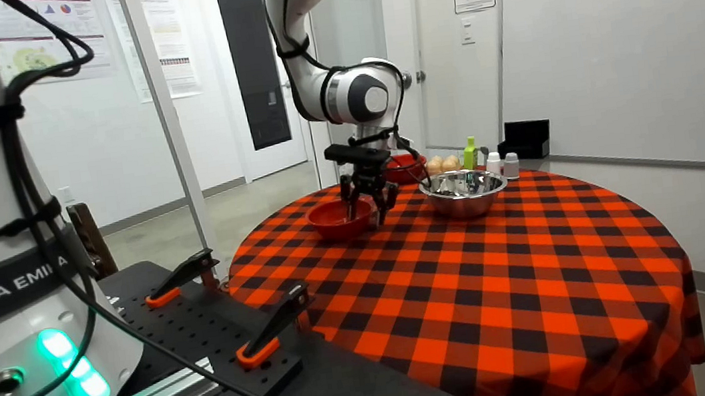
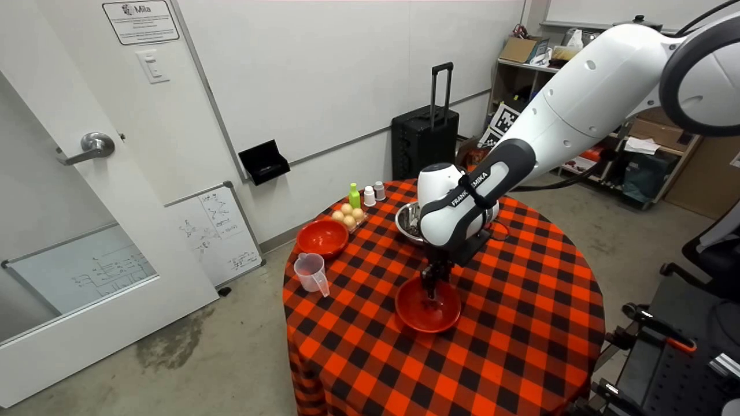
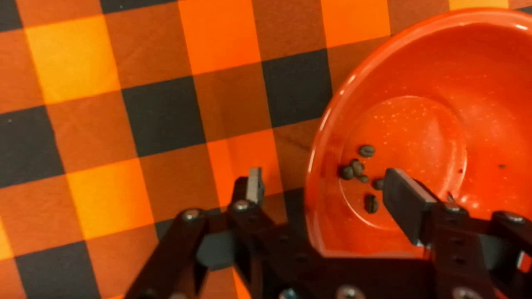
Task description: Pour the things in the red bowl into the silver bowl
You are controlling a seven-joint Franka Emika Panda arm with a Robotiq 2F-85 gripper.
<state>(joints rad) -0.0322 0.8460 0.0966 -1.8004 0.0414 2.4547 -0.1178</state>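
Note:
The orange-red bowl shows in both exterior views (image 1: 331, 226) (image 2: 426, 319) and in the wrist view (image 3: 411, 128). Several dark coffee beans (image 3: 371, 203) lie on its bottom. My gripper (image 3: 325, 182) is open and straddles the bowl's rim: one finger is over the inside near the beans, the other is outside over the cloth. Nothing is between the fingers except the rim below. The gripper also shows in both exterior views (image 1: 367, 215) (image 2: 431, 289). The silver bowl (image 1: 463, 203) stands apart from the red bowl; the arm partly hides it in an exterior view (image 2: 402, 229). It holds something dark.
A second red bowl (image 2: 322, 238) stands near the table edge beside a clear measuring cup (image 2: 311, 270). Eggs (image 2: 348, 215), a green bottle (image 2: 354, 196) and white shakers (image 2: 369, 196) stand at the table's edge near the silver bowl. A checked cloth (image 1: 505, 287) covers the round table.

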